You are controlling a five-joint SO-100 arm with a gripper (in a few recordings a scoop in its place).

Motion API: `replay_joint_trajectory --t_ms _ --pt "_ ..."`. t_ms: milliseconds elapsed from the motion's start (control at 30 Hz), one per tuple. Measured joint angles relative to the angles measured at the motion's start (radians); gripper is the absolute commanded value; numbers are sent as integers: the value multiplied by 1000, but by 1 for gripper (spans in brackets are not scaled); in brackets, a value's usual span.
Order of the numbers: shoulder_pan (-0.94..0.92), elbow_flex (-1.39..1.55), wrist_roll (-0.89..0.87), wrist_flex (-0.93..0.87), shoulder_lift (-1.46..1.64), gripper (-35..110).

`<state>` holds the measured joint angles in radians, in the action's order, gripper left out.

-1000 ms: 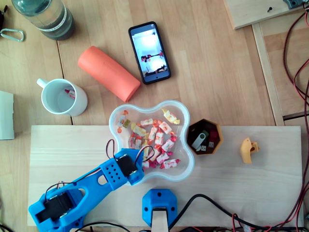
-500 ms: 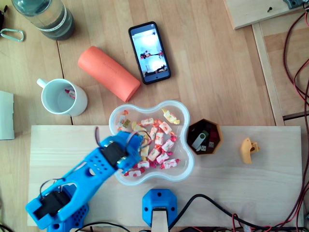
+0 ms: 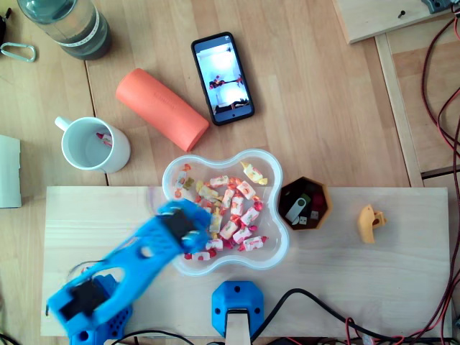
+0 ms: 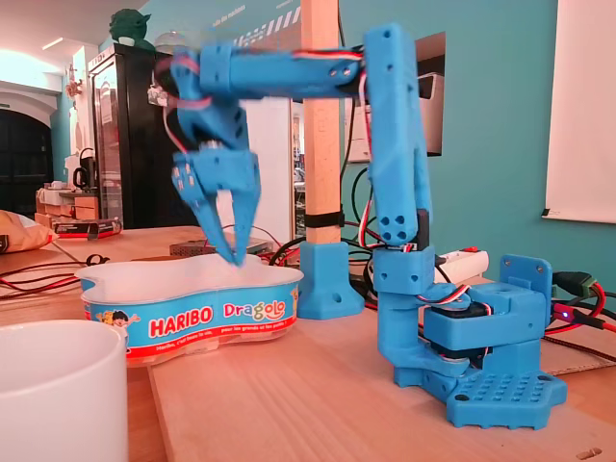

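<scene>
A clear clover-shaped Haribo tub (image 3: 279, 241) (image 4: 192, 310) holds several wrapped candies (image 3: 233, 208). In the overhead view my blue gripper (image 3: 194, 215) is blurred over the tub's left part. The fixed view shows the gripper (image 4: 236, 252) pointing straight down, its tips just above the tub's rim. The two fingers (image 4: 207, 197) meet at their tips, and I see no candy between them. A white mug (image 3: 90, 144) (image 4: 53, 385) stands left of the tub with one candy (image 3: 105, 139) inside.
A brown hexagonal box (image 3: 305, 203) with USB sticks stands right of the tub, and a small yellow piece (image 3: 370, 221) lies beyond it. An orange cylinder (image 3: 162, 108), a phone (image 3: 222, 77) and a bottle (image 3: 68, 25) lie farther back. A blue post mount (image 3: 237, 302) stands at the board's front.
The arm has swung left, from the tub's lower middle to its left part, and has risen; it is now blurred by motion.
</scene>
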<state>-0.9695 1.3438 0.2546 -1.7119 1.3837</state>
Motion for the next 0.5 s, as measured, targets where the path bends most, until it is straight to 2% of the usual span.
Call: replay_joint_trajectory --t_ms 67,133,400,500 --pt "-69 23 -158 0 -55 0" --pt "-89 25 -229 0 -81 0" --pt "-92 23 -199 0 -120 1" --pt "-92 20 -202 2 -149 5"
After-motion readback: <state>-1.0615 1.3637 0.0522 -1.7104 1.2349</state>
